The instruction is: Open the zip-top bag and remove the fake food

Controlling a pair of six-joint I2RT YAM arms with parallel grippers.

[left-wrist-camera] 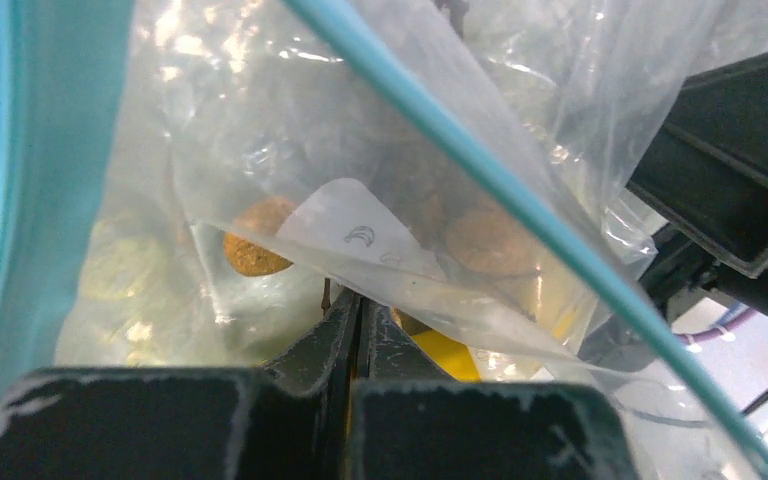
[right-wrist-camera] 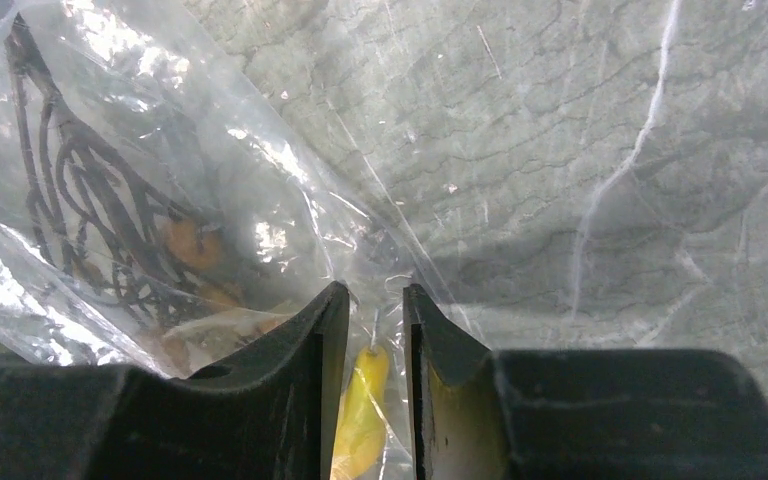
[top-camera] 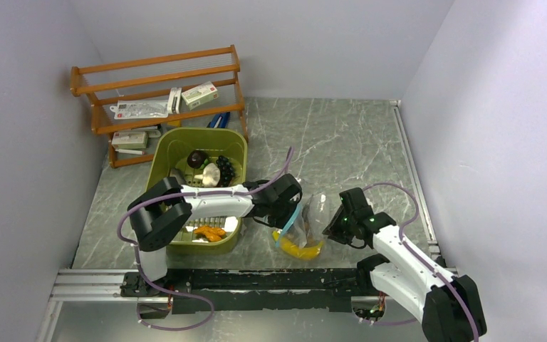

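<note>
The zip-top bag (top-camera: 315,212) stands crumpled on the table, right of a green bin. My left gripper (top-camera: 287,206) is shut on its clear film just below the teal zip strip (left-wrist-camera: 520,200), with the jaws pressed together (left-wrist-camera: 360,298). Inside the bag lie two brown round pieces (left-wrist-camera: 258,250) and a yellow banana (top-camera: 300,249). My right gripper (top-camera: 336,222) is at the bag's right side, its jaws a narrow gap apart (right-wrist-camera: 375,290). Bag film and the banana (right-wrist-camera: 365,410) show in that gap. Whether the jaws press on them I cannot tell.
The green bin (top-camera: 164,153) holds a white mushroom (top-camera: 210,173), dark grapes (top-camera: 226,167), a brown piece (top-camera: 197,157) and orange bits (top-camera: 209,231). A wooden rack (top-camera: 157,78) with packets stands at the back left. Walls close in on both sides.
</note>
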